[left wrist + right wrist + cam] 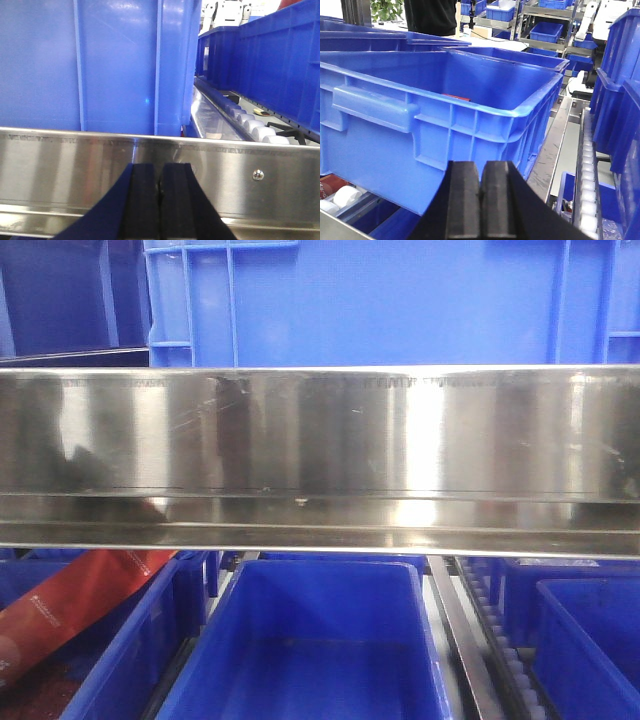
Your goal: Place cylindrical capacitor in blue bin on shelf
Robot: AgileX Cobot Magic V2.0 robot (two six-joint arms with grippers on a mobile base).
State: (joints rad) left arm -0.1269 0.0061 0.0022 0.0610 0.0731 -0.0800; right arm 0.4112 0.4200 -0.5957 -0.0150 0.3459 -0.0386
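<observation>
From the front view, the shelf (320, 440) rail, blue bins and a red item in the lower-left bin are seen; the cylindrical capacitor appears nowhere, so progress cannot be judged. In the left wrist view, the left gripper (160, 200) fingers are pressed together, empty. In the right wrist view, the right gripper (480, 200) is likewise closed before a large bin (445, 110); more racks are seen behind.

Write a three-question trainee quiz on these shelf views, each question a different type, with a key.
1. True or false: the left gripper has its fingers pressed together.
2. Which colour is the flat item in the lower-left bin: A green, B red, C yellow?
3. Fill in: the right gripper faces a large ____ bin.

Key: 1 true. 2 B. 3 blue. The cylindrical capacitor appears in no view.
</observation>
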